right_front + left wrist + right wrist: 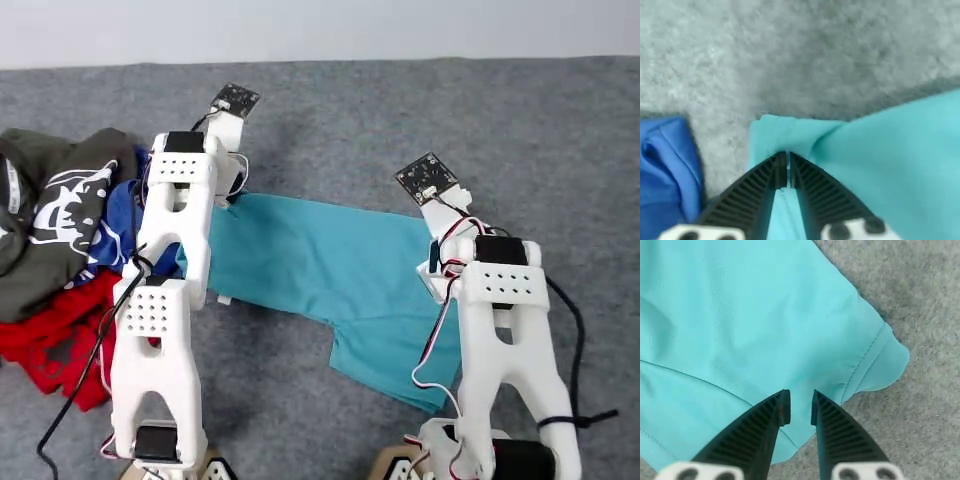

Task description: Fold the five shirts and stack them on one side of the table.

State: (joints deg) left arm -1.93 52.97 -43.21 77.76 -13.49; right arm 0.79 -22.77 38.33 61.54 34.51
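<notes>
**A:** Left wrist view first. What is the left gripper doing?

**B:** Its jaws are pressed together on a bunched corner of the teal shirt. A ridge of the cloth is pinched up between the tips, and the rest of the shirt spreads away from that corner.

**A:** What's around that corner?

**B:** Grey carpeted table beyond it. The blue shirt lies near, with a strip of bare table between the two.

**A:** And the right gripper?

**B:** Its jaws stand a little apart, with teal cloth showing through the narrow gap. I can't tell whether the tips touch the fabric. The gripper sits over the shirt close to its edge, and the stitched hem curves round just beside it onto the table.

**A:** How does it look from the high view?

**B:** The teal shirt lies spread across the middle of the table between the two arms. The left arm is at its far left corner and the right arm is at its right edge. A crumpled heap lies on the left side. It holds a dark grey-green shirt with a white print, the blue shirt tucked against it beside the left arm, and a red shirt nearer the arm bases. The three overlap, and none is folded.
</notes>
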